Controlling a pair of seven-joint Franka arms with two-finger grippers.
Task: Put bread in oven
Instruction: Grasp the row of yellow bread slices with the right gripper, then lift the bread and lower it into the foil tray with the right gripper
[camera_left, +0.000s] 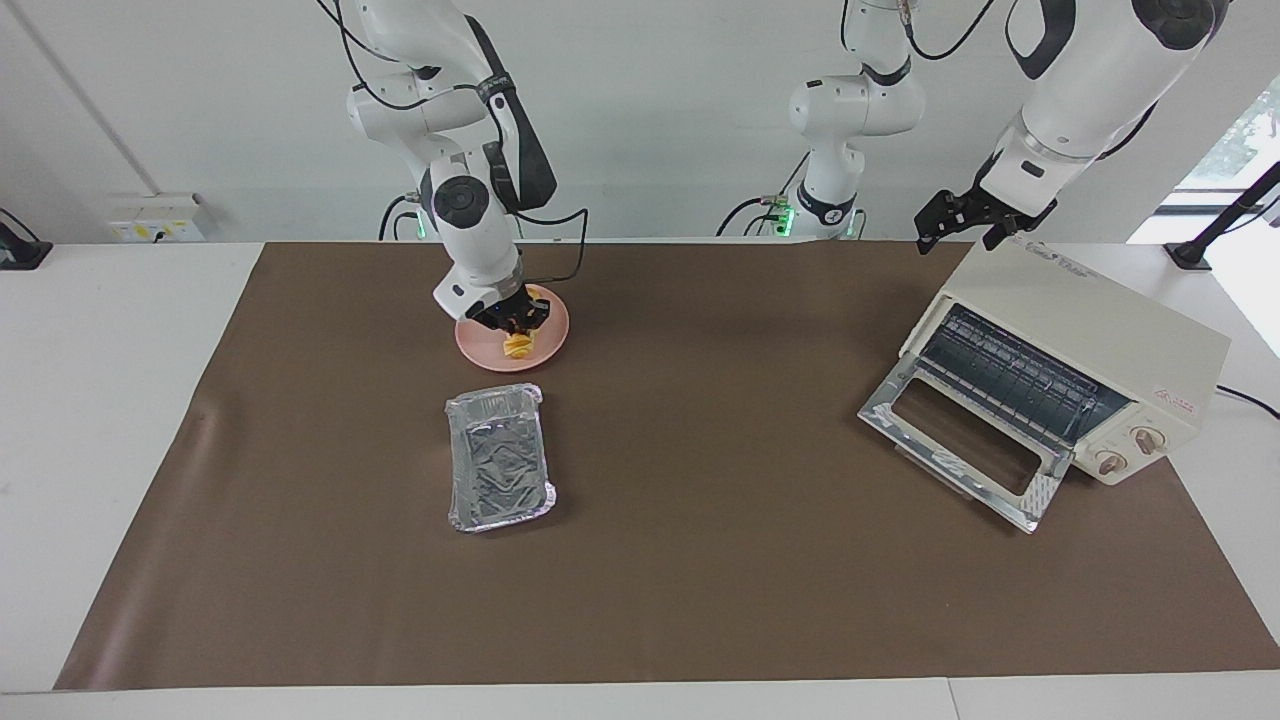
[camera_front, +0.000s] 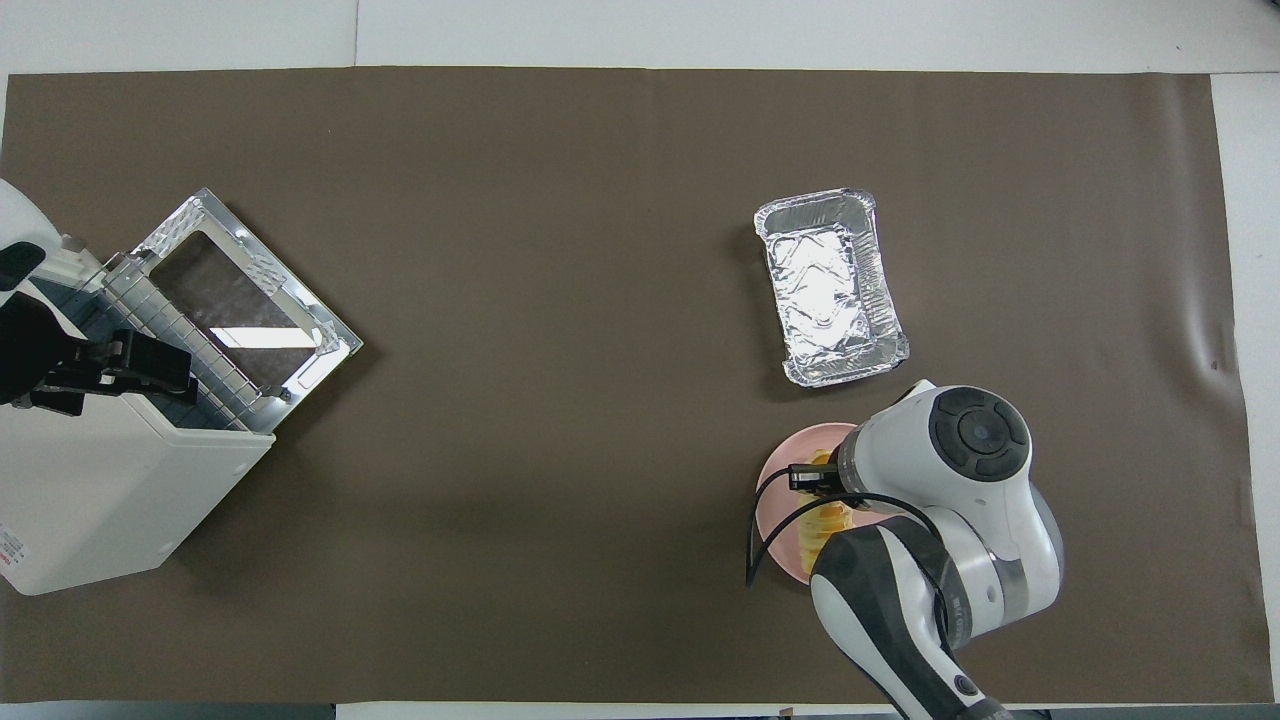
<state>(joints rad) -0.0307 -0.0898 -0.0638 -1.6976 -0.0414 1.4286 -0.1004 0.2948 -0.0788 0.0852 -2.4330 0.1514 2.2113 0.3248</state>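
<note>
Right hand clamped on bread, just above pink plate. I lift straight, keep grip gentle. Oven open under waiting left hand; its state unclear.

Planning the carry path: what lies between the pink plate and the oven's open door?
Only bare brown mat, seen in both views, between the plate and the oven.

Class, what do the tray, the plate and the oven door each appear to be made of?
Tray: thin aluminium foil, going by its crinkled, shiny silver surface. Plate: smooth matte pink, plastic or ceramic; the look leaves it open. Oven door: a see-through pane, probably glass, in a bright, reflective metal frame.
</note>
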